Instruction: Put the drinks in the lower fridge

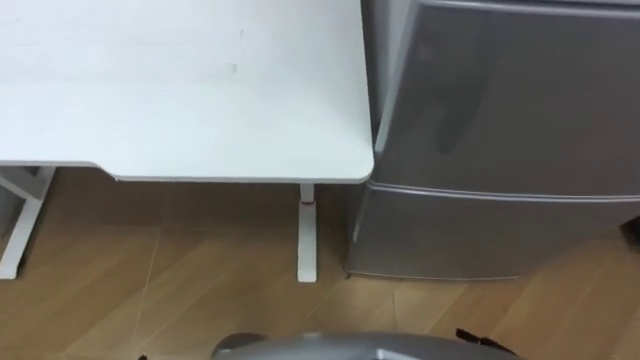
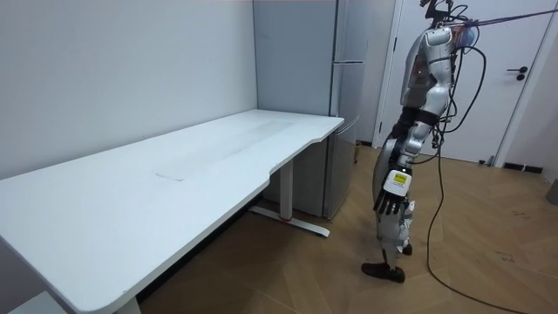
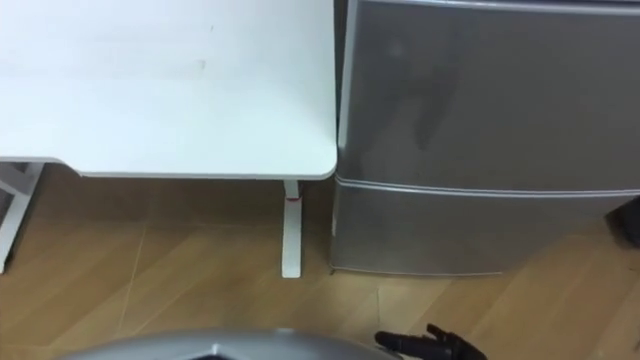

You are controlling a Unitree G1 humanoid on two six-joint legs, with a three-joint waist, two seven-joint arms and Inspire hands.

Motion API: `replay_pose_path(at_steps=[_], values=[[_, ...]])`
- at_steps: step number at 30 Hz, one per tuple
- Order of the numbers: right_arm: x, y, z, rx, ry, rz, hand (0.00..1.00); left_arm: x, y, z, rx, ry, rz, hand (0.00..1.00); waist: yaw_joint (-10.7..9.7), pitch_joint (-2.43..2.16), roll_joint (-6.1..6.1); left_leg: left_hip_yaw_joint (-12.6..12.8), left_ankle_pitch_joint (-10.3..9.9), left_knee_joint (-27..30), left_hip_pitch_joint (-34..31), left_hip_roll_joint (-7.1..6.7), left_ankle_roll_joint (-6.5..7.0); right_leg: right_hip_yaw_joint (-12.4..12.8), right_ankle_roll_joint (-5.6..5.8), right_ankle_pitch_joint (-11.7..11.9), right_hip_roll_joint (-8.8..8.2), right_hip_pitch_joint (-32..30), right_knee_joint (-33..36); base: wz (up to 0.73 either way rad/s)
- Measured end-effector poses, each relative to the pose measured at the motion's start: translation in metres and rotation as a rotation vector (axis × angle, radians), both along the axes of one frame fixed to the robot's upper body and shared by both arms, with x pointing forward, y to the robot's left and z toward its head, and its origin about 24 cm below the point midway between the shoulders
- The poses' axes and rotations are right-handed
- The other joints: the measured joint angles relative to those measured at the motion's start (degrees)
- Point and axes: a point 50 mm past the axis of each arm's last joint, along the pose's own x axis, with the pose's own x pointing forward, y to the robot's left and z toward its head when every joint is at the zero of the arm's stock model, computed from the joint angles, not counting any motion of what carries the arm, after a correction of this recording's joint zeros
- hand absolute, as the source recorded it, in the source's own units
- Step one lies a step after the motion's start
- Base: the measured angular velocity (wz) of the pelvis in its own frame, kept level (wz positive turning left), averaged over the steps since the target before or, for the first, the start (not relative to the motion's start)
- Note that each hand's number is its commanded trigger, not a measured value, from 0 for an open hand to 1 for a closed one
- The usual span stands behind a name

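A grey two-door fridge (image 1: 500,100) stands in front of me on the right, and also shows in the room view as the fridge (image 2: 344,96). Both doors are closed; the lower door (image 1: 490,235) reaches down near the floor. I stand about a step back from it on the wooden floor. My left hand (image 2: 392,202) hangs at my side, open, fingers relaxed and holding nothing. A dark bit of my right hand (image 3: 432,346) shows at the bottom edge, low beside my body.
A long white table (image 1: 180,90) stands against the fridge's left side, with a white leg (image 1: 307,235) close to the lower door. A white room door (image 2: 514,78) is behind me.
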Motion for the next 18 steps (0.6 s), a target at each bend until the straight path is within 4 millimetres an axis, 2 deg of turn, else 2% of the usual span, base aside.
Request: replay_pose_path(at_steps=[5, 10, 18], values=[[-0.001, -0.001, 0.000, -0.007, 0.013, -0.031, 0.00, -0.004, -0.005, -0.002, -0.018, 0.039, -0.017, 0.00, -0.04, -0.04, 0.90, -0.97, -0.02, -0.27, 0.18, -0.65, 0.05, -0.52, 0.45, -0.26, -0.73, 0.32, -0.03, 0.06], [0.003, 0.005, -0.002, -0.010, 0.027, -0.019, 0.00, -0.009, -0.009, -0.004, -0.054, 0.074, -0.013, 0.00, -0.02, -0.03, 0.32, -2.00, -0.02, -0.63, 0.14, -0.99, 0.04, -1.28, 0.68, -0.34, -0.82, 0.78, -0.49, 0.08], [0.016, 0.010, -0.004, -0.010, 0.058, 0.024, 0.00, 0.003, -0.012, -0.006, -0.106, 0.074, -0.067, 0.00, 0.31, 0.00, 0.06, -2.97, -0.03, -0.86, -0.07, -1.40, 0.06, -1.93, 0.88, -0.35, -0.98, 0.91, -0.66, 0.04]])
